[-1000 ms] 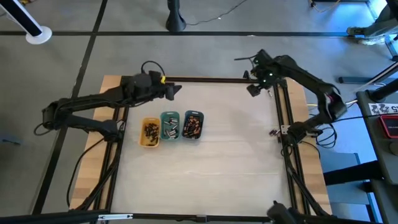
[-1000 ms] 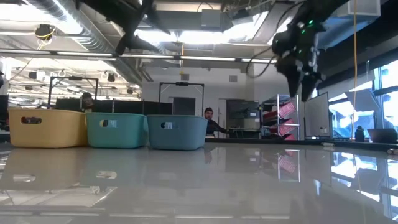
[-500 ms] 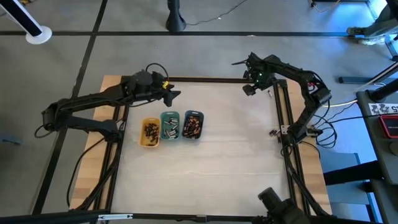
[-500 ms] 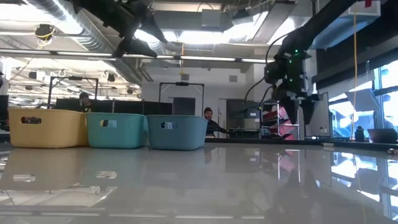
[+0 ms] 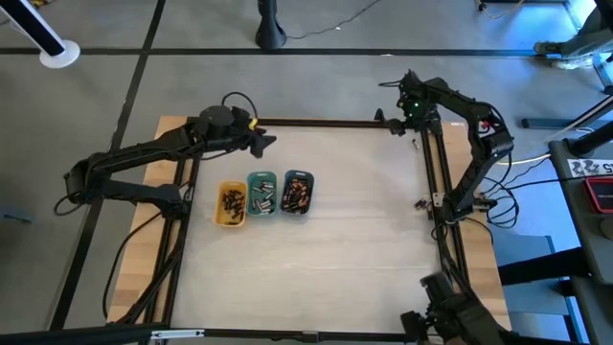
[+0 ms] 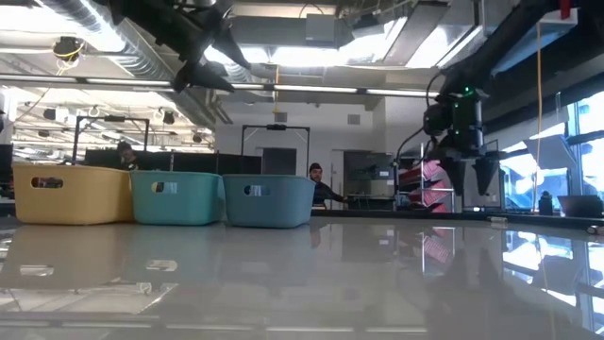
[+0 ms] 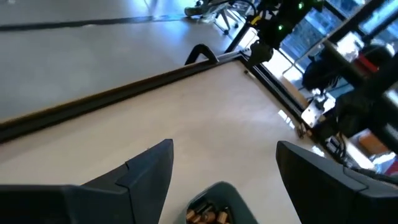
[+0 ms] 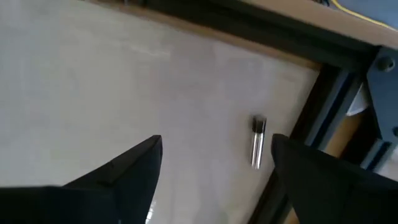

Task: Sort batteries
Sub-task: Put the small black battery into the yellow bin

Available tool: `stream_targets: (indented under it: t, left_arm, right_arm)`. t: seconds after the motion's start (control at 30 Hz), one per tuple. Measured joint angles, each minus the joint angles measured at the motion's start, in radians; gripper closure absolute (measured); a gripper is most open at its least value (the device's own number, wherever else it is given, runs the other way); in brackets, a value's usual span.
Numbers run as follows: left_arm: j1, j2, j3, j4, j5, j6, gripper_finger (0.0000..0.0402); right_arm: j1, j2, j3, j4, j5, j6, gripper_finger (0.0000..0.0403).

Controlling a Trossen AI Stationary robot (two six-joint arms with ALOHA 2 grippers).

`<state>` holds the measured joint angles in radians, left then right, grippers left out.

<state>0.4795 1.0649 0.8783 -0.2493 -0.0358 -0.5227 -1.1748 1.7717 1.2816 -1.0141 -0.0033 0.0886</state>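
Open right gripper (image 8: 214,168) above lone battery (image 8: 257,142) beside table frame (image 8: 311,134)

Most batteries (image 5: 262,195) lie heaped in three small trays standing in a row left of the table's middle: dark ones in the yellow tray (image 5: 230,218), silvery ones in the green tray (image 5: 261,175), copper-toned ones in the blue tray (image 5: 298,175). One silvery, dark-capped battery (image 8: 257,142) lies flat alone by the table's far right edge.

I have the left gripper (image 5: 266,142) raised above the table's (image 5: 354,240) far edge, fingers spread. My right gripper (image 5: 407,123) hangs over the table's far right corner, fingers parted, empty.
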Motion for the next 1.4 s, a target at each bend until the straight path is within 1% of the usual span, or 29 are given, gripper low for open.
stream_targets:
  t: [0.13,0.17,0.23,0.3,0.37,0.43,0.53,0.63,0.8,1.0,1.07,1.2,1.4]
  left_arm:
    - [0.002,0.0,0.0,0.005,0.0,-0.061,0.013]
    - [0.002,0.0,0.0,0.005,0.0,-0.074,0.013]
    - [0.002,0.0,0.0,0.005,0.0,-0.1,0.013]
    - [0.002,0.0,0.0,0.005,0.0,-0.123,0.013]
    - [0.002,0.0,0.0,0.005,0.0,-0.137,0.013]
    - [0.001,0.0,0.0,0.005,0.0,-0.152,0.013]
    - [-0.001,0.0,0.0,0.005,0.0,-0.152,0.013]
    - [-0.001,0.0,0.0,0.005,0.0,-0.133,0.013]
    - [0.009,0.0,0.0,0.006,-0.005,-0.085,0.013]
    - [0.043,0.0,0.0,0.023,-0.02,-0.044,0.013]
    - [0.056,0.0,0.0,0.041,-0.02,-0.032,0.013]
    - [0.08,0.0,-0.001,0.071,-0.02,-0.016,0.013]
    - [0.101,0.0,-0.001,0.075,-0.007,-0.024,0.013]
  right_arm:
    - [0.003,0.035,0.0,0.022,-0.001,0.008,0.0117]
    - [0.004,0.043,0.0,0.017,-0.016,0.008,0.0121]
    - [0.007,0.048,0.0,-0.017,-0.09,0.008,0.0127]
    - [0.027,0.045,0.0,-0.087,-0.171,0.004,0.013]
    - [0.063,0.04,0.0,-0.206,-0.191,-0.048,0.0131]
    - [0.114,0.03,-0.001,-0.333,-0.147,-0.11,0.0132]
    - [0.195,-0.005,-0.035,-0.44,-0.077,-0.154,0.0132]
    - [0.275,-0.066,-0.097,-0.443,-0.058,-0.135,0.0132]
    - [0.372,-0.146,-0.24,-0.399,-0.072,-0.071,0.0132]
    - [0.427,-0.152,-0.411,-0.366,-0.115,-0.06,0.0132]
    - [0.445,-0.151,-0.451,-0.335,-0.11,-0.032,0.0132]
    - [0.489,-0.152,-0.49,-0.29,-0.077,0.018,0.0132]
    - [0.543,-0.152,-0.51,-0.209,-0.102,0.035,0.0132]
